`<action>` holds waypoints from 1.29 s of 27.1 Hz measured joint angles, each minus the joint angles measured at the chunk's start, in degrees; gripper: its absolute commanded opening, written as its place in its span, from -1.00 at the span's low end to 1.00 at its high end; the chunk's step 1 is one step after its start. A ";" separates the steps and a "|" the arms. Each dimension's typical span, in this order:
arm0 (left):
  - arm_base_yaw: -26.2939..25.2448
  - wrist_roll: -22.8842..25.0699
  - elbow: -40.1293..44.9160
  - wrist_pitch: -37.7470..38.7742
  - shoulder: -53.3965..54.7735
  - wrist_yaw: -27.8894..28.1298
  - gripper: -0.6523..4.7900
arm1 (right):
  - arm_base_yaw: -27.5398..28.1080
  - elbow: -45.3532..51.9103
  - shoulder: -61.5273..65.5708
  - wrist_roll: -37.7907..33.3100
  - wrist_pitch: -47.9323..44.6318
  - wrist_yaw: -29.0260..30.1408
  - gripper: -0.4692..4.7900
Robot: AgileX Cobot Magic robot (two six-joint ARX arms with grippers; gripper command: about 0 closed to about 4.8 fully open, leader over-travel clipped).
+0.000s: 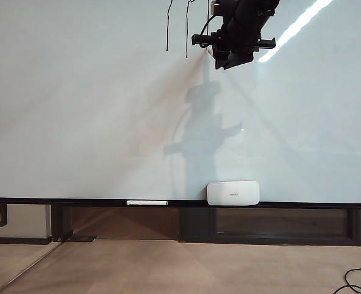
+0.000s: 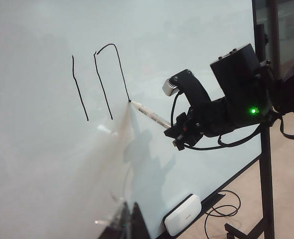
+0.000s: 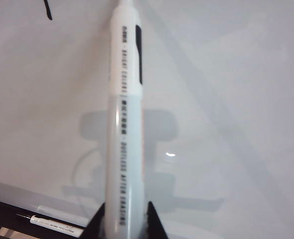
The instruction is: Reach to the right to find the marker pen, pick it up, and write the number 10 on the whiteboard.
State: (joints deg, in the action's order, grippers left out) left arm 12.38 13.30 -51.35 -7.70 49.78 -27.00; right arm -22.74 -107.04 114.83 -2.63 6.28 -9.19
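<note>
While the right gripper [image 3: 124, 219] clamps the white-barrelled marker pen [image 2: 150, 115] with its tip on the glossy pale whiteboard [image 1: 76, 122] at the foot of the half-drawn black number 10 [image 2: 99, 82], the zero's base wants a steady stroke leftward to close. Nothing blocks it; the white rounded eraser [image 1: 232, 193] and a spare white pen [image 1: 147, 203] sit on the black bottom rail [image 1: 303, 205] well below, and the left gripper is shut on nothing.

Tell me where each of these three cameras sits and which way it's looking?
Exterior view: faces the whiteboard head-on; right gripper near the top.
Left wrist view: on the left arm, looks slantwise across the board; shows the right gripper with the marker pen and its own fingertips at the bottom edge.
Right wrist view: looks along the pen between its fingers.
Shared: the eraser in the first two.
</note>
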 measured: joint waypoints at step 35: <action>0.00 -0.02 0.00 2.38 0.02 -0.70 -0.78 | -6.95 0.07 0.35 1.64 -0.63 1.42 -0.84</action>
State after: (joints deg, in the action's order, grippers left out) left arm 12.38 13.28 -51.35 -5.32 49.80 -27.70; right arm -29.69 -106.98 115.18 -0.99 5.65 -7.77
